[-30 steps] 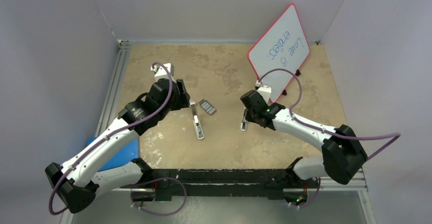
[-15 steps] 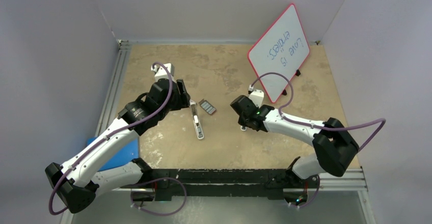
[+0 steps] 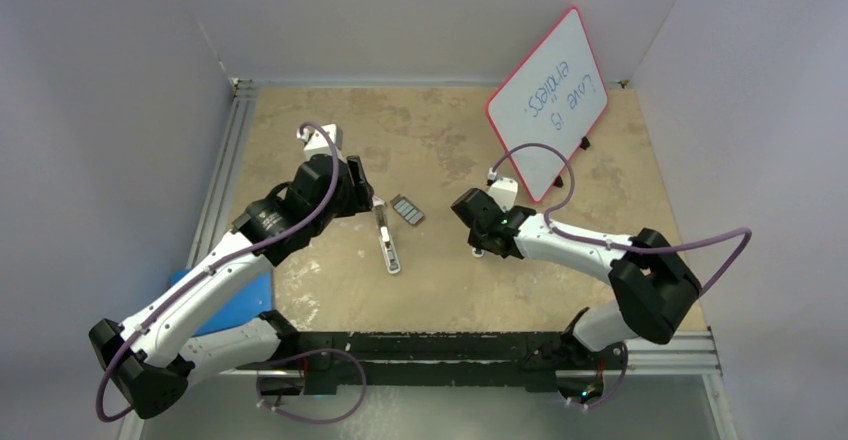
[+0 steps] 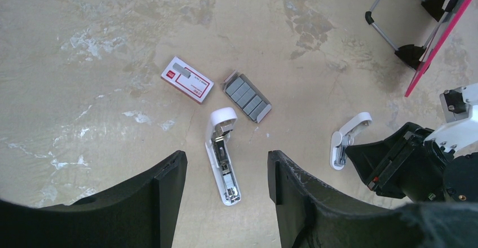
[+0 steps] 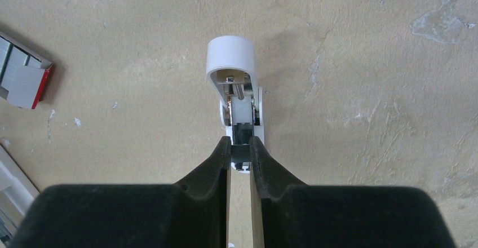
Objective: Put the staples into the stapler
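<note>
The stapler (image 4: 224, 155) lies open on the table, a slim white bar with its metal channel facing up. My left gripper (image 4: 225, 166) hangs open above it, one finger on each side and touching nothing. The staples (image 4: 247, 96) are grey strips in a flat tray just beyond the stapler's rounded end. Their red-and-white sleeve (image 4: 187, 87) lies apart to the left. From above, the stapler (image 3: 388, 242) and staples (image 3: 407, 209) sit right of the left gripper (image 3: 368, 198). My right gripper (image 5: 240, 146) is shut on a small dark strip of staples, over a second, short white stapler (image 5: 230, 62), which rests on the table.
A red-framed whiteboard (image 3: 548, 100) stands on a wire easel at the back right, its black feet (image 4: 414, 53) on the table. A blue object (image 3: 232, 305) lies under the left arm. Grey walls enclose the table on three sides.
The right arm swung left, carrying its gripper and the strip of staples over the short white stapler, then held still. The left arm has not moved.
</note>
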`<control>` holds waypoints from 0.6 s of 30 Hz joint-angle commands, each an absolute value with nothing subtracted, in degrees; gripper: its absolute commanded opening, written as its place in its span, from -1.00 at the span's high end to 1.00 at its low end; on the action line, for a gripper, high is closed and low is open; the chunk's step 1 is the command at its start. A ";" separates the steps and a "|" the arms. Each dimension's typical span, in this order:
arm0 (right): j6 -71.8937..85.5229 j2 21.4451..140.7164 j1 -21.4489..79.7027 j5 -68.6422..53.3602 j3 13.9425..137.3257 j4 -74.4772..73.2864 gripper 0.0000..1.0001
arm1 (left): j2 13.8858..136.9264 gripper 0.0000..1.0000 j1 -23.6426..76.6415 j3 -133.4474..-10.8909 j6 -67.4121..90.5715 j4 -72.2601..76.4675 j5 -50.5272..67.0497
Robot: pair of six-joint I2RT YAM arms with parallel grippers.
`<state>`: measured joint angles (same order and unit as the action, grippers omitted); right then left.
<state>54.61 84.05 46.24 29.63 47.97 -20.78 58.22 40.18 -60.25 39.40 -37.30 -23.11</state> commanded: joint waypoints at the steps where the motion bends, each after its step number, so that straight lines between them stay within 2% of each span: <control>1: 54.92 83.84 46.41 31.39 48.63 -21.09 0.73 | 58.24 -0.09 40.10 -60.48 38.67 -34.98 -23.03; 18: 53.28 84.94 46.41 31.48 47.87 -19.78 0.73 | 58.17 -0.09 40.10 -60.56 38.72 -35.02 -23.12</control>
<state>53.84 84.38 46.24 29.45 47.97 -20.40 58.28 40.18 -60.25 39.40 -37.30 -23.11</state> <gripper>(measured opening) 0.156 0.546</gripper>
